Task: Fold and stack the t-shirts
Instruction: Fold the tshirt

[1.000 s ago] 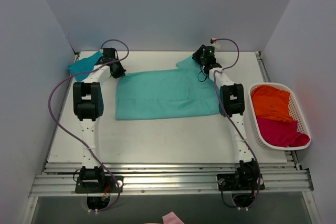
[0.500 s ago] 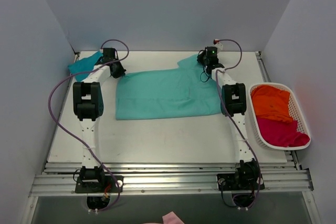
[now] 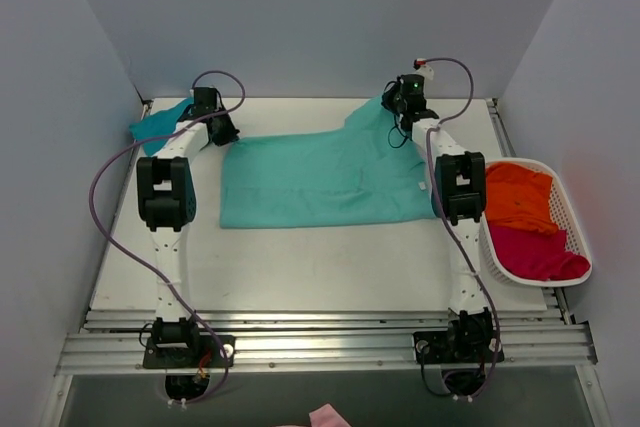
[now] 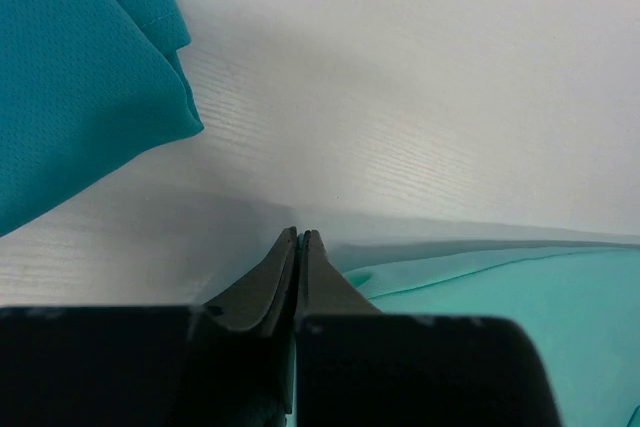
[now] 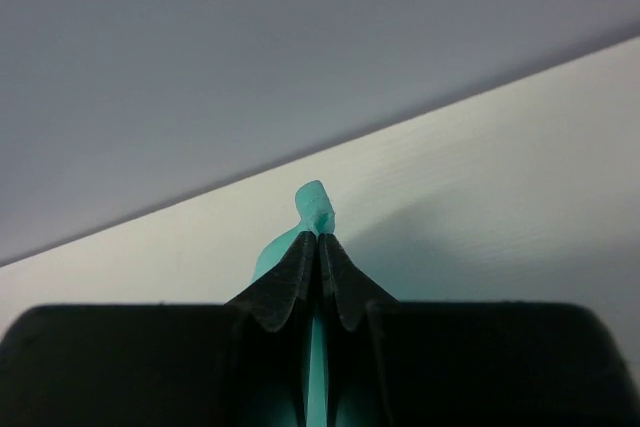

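A light mint-green t-shirt (image 3: 320, 179) lies spread across the far middle of the table. My left gripper (image 3: 224, 135) is at its far-left corner, with its fingers (image 4: 299, 239) shut and a thin strip of the mint cloth (image 4: 520, 297) between them. My right gripper (image 3: 398, 110) holds the far-right corner lifted. Its fingers (image 5: 318, 239) are shut on the cloth, and a tuft (image 5: 315, 202) sticks out past the tips. A darker teal t-shirt (image 3: 158, 123) lies bunched at the far-left corner of the table and also shows in the left wrist view (image 4: 70, 77).
A white basket (image 3: 487, 239) stands at the table's right edge with an orange t-shirt (image 3: 515, 197) and a magenta t-shirt (image 3: 535, 252) in it. Grey walls enclose the table at the back and on both sides.
My right gripper has moved right and toward the back wall with the shirt's corner, pulling the far edge out. The left gripper has stayed in place.
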